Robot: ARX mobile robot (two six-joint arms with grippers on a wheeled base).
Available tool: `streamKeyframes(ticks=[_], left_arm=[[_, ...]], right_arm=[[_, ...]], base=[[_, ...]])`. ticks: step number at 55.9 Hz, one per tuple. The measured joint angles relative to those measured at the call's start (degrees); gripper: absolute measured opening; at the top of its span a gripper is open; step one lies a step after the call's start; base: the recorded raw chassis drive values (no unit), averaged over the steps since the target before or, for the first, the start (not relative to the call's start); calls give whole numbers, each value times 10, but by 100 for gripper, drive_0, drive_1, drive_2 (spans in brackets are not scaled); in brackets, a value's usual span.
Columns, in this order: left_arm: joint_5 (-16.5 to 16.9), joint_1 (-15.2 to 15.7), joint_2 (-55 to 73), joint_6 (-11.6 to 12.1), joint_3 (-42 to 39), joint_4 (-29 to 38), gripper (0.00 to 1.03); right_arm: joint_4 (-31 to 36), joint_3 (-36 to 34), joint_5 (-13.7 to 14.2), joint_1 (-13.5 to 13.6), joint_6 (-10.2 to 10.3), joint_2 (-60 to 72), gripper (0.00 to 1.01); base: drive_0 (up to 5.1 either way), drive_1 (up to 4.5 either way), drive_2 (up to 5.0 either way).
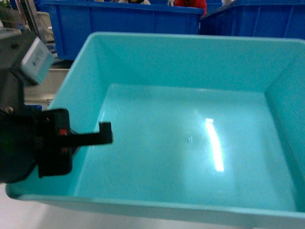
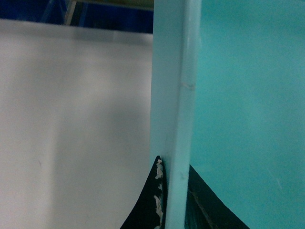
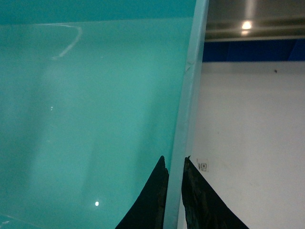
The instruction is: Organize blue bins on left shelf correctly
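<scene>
A light turquoise-blue bin (image 1: 190, 143) fills most of the head view, its glossy floor catching a bright streak of light toward 3 o'clock and its flat rim running along the bottom edge. The left gripper (image 1: 90, 139) sits at 9 o'clock on the bin's left wall, one black finger reaching over the rim into the tub. In the left wrist view the bin's rim (image 2: 174, 119) stands upright through the centre, and the left gripper's fingers (image 2: 157, 200) are clamped on that wall at 6 o'clock, one dark pad on each side of it. The right gripper (image 3: 174, 191) is clenched on the opposite wall the same way: in the right wrist view two dark fingers (image 3: 152, 200) pinch the thin rim at 6 o'clock, teal interior to the left, pale surface (image 3: 248, 143) to the right. Beyond the bin, at 12 o'clock in the head view, stand royal-blue crates (image 1: 119, 21).
</scene>
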Motion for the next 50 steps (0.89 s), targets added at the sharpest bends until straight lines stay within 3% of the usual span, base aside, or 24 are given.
streamKeyframes(ticks=[10, 11, 12, 15, 17, 50], left_arm=[[2, 0, -53, 3, -1, -23, 5], [7, 1, -55, 16, -1, -25, 4], [21, 3, -57, 33, -3, -26, 3], [61, 13, -64, 37, -8, -16, 2], [52, 12, -65, 49, -6, -19, 2], [52, 10, -58, 52, -9, -23, 2]], right_arm=[[-7, 1, -2, -1, -10, -54, 8], [-4, 1, 3, -2, -17, -55, 8], [-4, 1, 12, -3, -44, -56, 8], [-7, 5, -12, -25, -53, -57, 7], [-11, 2, -5, -24, -62, -55, 7], [-14, -2, -8, -22, -64, -49, 7]], base=[[0, 0, 0], [0, 0, 0], [0, 0, 0], [0, 0, 0], [0, 0, 0], [-445, 232, 232]])
